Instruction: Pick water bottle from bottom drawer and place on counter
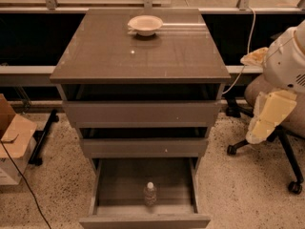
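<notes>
The water bottle (pixel 150 193), small and clear with a white cap, stands upright near the front of the open bottom drawer (pixel 114 185). The two shallower drawers above it are also pulled partly open. The counter (pixel 143 56) is the glossy grey-brown top of the cabinet. My gripper (pixel 257 132) hangs at the right edge of the view on the white and cream arm. It is higher than the counter, well to the right of the cabinet and far from the bottle. It holds nothing that I can see.
A shallow cream bowl (pixel 145 25) sits at the back of the counter. An office chair (pixel 281 142) stands on the speckled floor to the right, behind my arm. A cardboard box (pixel 12 137) and a black cable lie at the left.
</notes>
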You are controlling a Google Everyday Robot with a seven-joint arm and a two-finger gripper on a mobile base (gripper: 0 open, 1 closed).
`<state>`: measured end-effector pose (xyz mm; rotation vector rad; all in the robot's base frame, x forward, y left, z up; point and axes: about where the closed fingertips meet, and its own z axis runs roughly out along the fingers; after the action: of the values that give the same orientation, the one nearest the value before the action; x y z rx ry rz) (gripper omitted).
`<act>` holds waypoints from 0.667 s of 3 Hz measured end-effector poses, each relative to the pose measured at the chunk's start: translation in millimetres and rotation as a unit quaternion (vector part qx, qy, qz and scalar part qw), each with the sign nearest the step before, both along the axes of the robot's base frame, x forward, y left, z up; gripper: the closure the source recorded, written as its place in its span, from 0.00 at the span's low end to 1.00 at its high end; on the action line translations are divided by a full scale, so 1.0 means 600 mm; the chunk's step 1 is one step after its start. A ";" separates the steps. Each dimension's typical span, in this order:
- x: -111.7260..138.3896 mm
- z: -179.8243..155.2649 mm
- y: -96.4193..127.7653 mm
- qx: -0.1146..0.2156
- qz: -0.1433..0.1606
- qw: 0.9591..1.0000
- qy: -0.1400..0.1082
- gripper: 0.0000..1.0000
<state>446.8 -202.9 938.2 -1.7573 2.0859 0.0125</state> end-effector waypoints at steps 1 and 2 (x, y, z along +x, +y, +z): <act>0.008 -0.048 -0.001 0.030 0.013 0.999 -0.010 0.00; 0.018 -0.108 -0.009 0.060 0.018 0.998 -0.015 0.00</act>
<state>457.5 -208.1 873.6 -1.7128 1.9888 0.1189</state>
